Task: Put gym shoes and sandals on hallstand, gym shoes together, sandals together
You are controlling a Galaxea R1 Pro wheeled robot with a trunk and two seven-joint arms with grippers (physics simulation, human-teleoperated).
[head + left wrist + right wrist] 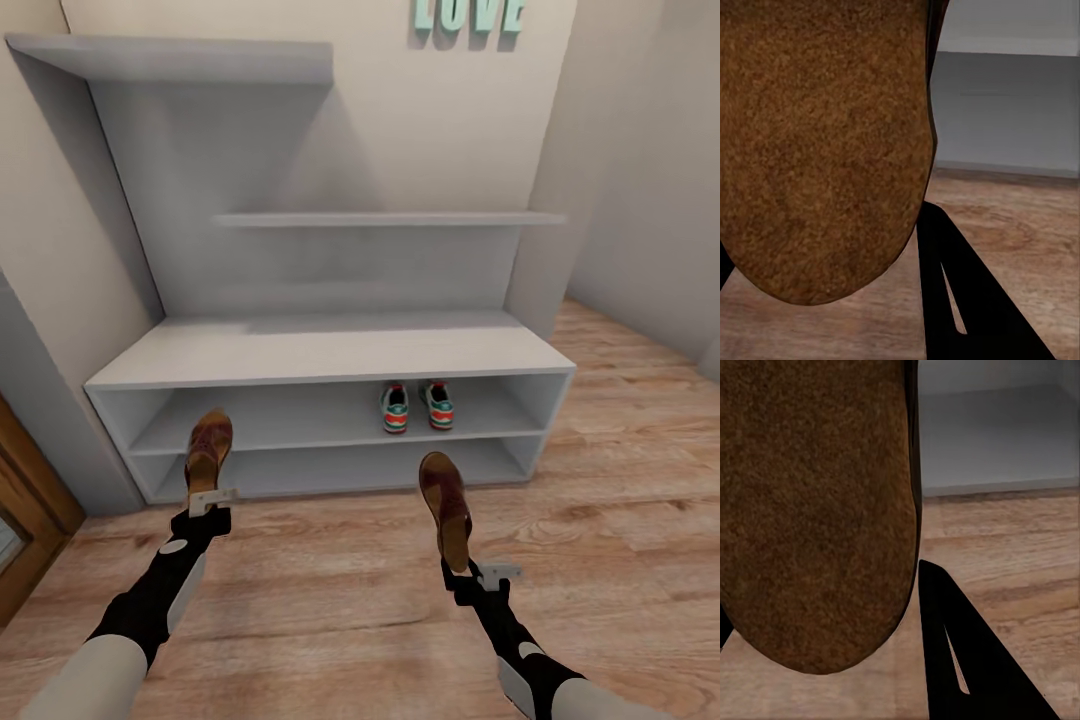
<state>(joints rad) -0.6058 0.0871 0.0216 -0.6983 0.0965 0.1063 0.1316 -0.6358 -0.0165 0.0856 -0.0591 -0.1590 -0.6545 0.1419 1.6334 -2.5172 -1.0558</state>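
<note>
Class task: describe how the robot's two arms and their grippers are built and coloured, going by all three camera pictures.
Both arms have light grey upper segments, then matte black forearms with pale grey oval panels. The left gripper and right gripper have light grey bracket-like bases. In the wrist views, a finger is a flat black wedge with a narrow slit. No cables or markings are visible.

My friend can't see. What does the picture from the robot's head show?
Each robot hand holds one brown sandal above the wood floor: the left hand holds the left sandal, the right hand the right sandal. Ahead stands a grey shoe rack, and two gym shoes already sit side by side on its upper shelf.
</note>
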